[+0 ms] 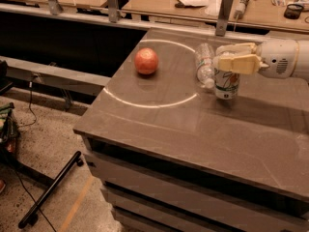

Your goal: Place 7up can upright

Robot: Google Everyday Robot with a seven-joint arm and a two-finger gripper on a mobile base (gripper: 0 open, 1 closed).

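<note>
The 7up can (227, 84) stands upright on the grey table (193, 129), to the right of the middle. It is silver-white with green lettering. My gripper (223, 56) reaches in from the right. Its cream fingers (239, 63) sit either side of the can's top and are closed on it. The near finger hides the can's rim.
A clear plastic water bottle (204, 64) lies on its side just left of the can, almost touching it. A red apple (146, 61) sits further left inside a white circle line (145, 104). A metal rail and a wooden bench run behind the table. The floor drops off at the left.
</note>
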